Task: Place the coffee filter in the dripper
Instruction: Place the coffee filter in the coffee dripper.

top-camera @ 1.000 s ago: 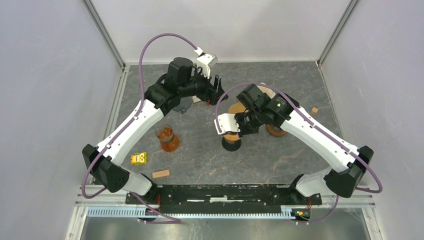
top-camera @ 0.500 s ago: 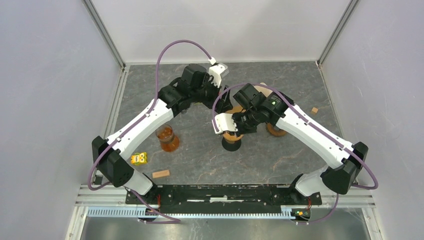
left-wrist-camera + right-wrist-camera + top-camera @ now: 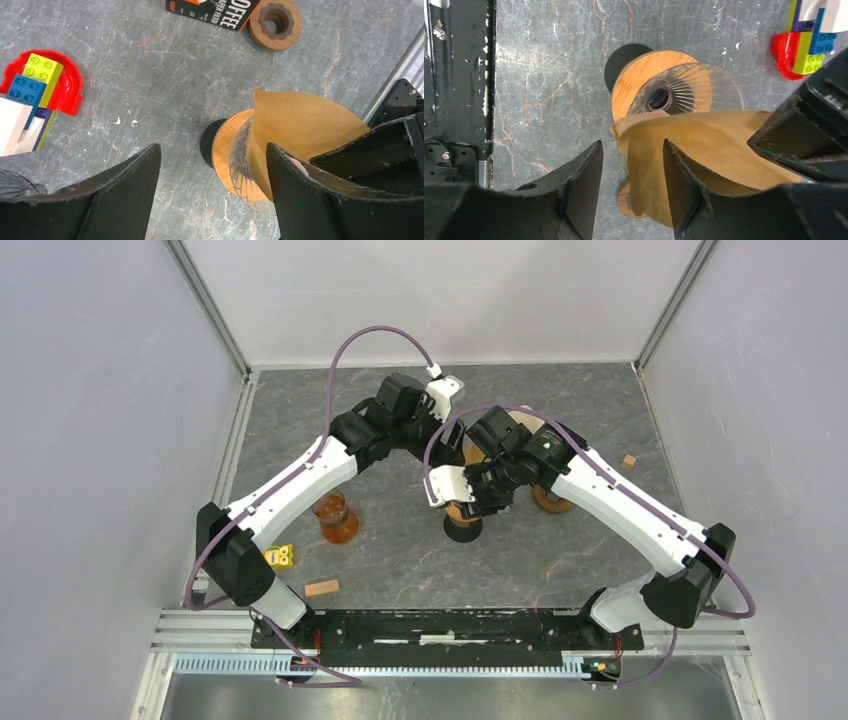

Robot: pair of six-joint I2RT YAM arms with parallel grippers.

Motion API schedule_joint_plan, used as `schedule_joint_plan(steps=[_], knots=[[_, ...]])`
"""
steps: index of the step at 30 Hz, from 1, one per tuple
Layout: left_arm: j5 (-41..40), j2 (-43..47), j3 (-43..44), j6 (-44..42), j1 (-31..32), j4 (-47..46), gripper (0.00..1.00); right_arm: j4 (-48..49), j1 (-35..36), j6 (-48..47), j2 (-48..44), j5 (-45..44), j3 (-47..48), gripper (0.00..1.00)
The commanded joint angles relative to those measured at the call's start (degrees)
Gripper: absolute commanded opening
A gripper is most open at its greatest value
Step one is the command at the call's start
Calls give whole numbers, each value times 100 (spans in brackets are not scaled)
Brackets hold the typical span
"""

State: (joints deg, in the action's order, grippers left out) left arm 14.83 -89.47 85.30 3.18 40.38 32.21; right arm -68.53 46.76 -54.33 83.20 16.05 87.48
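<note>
The dripper (image 3: 684, 90) is a ribbed glass cone in a wooden collar (image 3: 227, 150) on a black base (image 3: 462, 530). The brown paper coffee filter (image 3: 714, 145) leans tilted on its rim, and the cone's centre hole still shows. In the left wrist view the filter (image 3: 300, 127) rises out of the glass. My right gripper (image 3: 633, 145) is open just above it, the filter's folded edge loose between the fingers, close to the right one. My left gripper (image 3: 212, 150) is wide open beside the dripper, holding nothing, its right finger (image 3: 310, 195) close to the filter.
A glass of orange liquid (image 3: 335, 517), a yellow block (image 3: 278, 557) and a wooden block (image 3: 322, 588) sit front left. A red holder with toy bricks (image 3: 37, 82), a coffee filter box (image 3: 215, 7) and a wooden ring (image 3: 275, 20) lie behind the dripper.
My right gripper has opened and let go of the filter, which stays on the dripper. My left arm has moved lower, closer to the dripper, still open.
</note>
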Motion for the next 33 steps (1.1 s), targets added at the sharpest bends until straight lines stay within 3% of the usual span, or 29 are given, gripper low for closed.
schedule_joint_plan(steps=[1, 33], knots=[[-155, -117, 56, -309, 53, -23, 83, 79, 18, -62, -92, 17, -218, 55], [12, -275, -316, -826, 203, 11, 84, 942, 140, 49, -229, 86, -1306, 60]])
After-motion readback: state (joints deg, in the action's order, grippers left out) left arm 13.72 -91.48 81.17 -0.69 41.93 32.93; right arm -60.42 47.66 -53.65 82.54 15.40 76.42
